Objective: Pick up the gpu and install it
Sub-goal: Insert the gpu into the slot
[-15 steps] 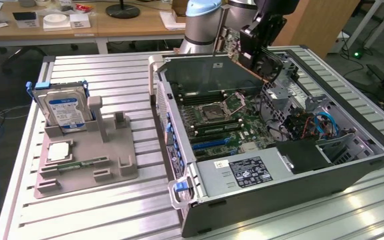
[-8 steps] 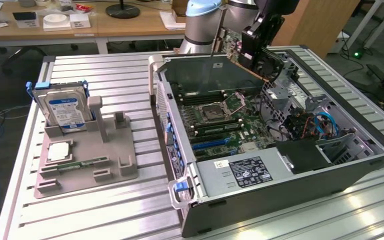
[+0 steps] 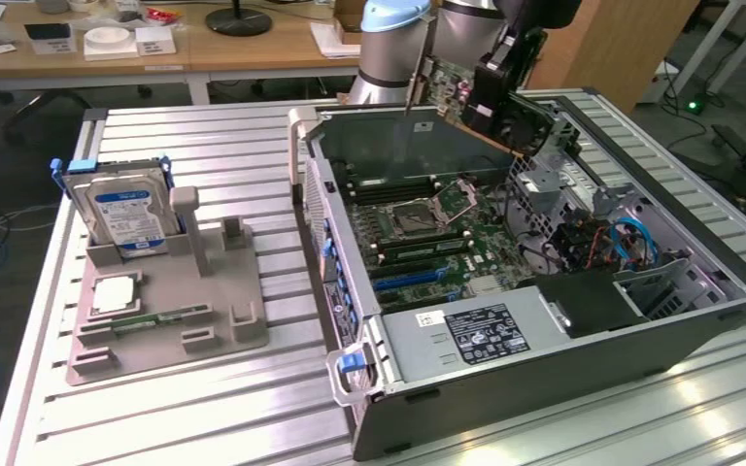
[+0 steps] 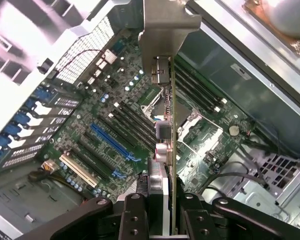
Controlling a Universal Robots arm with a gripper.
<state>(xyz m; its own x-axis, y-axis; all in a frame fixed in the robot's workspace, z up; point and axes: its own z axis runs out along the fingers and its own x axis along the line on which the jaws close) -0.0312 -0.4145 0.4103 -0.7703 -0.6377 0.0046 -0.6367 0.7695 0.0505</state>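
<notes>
- One gpu (image 4: 172,150), seen edge-on: thin green board, pale metal bracket at its end.
- Claw (image 4: 165,212) clamped on it, above the open computer case (image 3: 542,388).

In the exterior view the arm (image 3: 392,34) is cut off by the top edge at upper centre and covers part of the gpu (image 3: 457,89). At left, the hard drive (image 3: 127,209) label is too small to read. In the wrist view the gpu (image 4: 172,150) shows edge-on, its faces hidden, and its bracket (image 4: 165,25) and the fingers (image 4: 135,217) run past the picture's edge.
</notes>
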